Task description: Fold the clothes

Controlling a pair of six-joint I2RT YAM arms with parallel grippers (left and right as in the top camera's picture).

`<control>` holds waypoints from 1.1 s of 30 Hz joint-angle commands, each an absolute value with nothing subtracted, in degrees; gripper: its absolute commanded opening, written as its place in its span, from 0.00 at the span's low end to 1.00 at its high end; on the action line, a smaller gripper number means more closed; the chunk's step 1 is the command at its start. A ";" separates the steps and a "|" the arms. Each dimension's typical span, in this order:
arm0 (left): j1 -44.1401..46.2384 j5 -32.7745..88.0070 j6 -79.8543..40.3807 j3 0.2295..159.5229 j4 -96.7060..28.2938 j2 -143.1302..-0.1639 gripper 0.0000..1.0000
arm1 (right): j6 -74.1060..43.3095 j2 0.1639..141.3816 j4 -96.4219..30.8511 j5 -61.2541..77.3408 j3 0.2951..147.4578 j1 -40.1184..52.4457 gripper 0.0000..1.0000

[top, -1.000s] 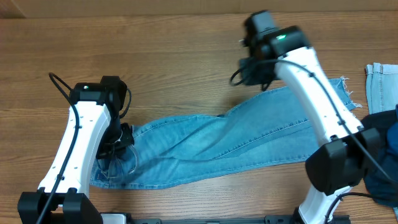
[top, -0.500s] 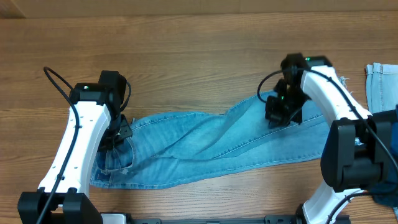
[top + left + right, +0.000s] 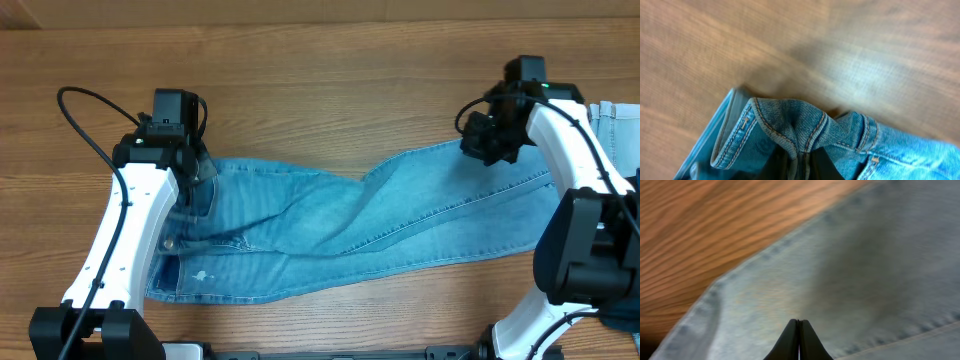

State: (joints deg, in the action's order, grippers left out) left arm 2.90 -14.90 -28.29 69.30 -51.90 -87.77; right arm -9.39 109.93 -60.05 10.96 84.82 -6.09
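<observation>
Denim, light blue and washed: our frayed-hem jeans [image 3: 340,235] lay unfolded along the wooden tabletop [image 3: 300,80], no fold yet made. Our left hand [image 3: 801,159] pinched the waistband [image 3: 790,125]; our right hand [image 3: 799,329], pressed together, hung over a leg [image 3: 470,200].

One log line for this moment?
left jaws: shut on waistband of light blue denim jeans | right jaws: shut over leg | fold: not done

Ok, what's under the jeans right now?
Wooden table and other cloth show around the jeans. Whatever lies beneath them is covered by denim. The left hand pinches a bunched fold that mostly hides its fingers.
</observation>
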 commanded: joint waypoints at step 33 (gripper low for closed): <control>-10.00 -15.84 -25.17 69.65 2.55 -116.46 0.06 | -18.52 137.08 -11.84 5.61 85.60 -12.95 0.12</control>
State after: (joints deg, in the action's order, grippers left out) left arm -9.41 -16.73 -27.90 69.04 -2.09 -115.55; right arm -18.02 131.33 -12.08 12.51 88.71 -11.38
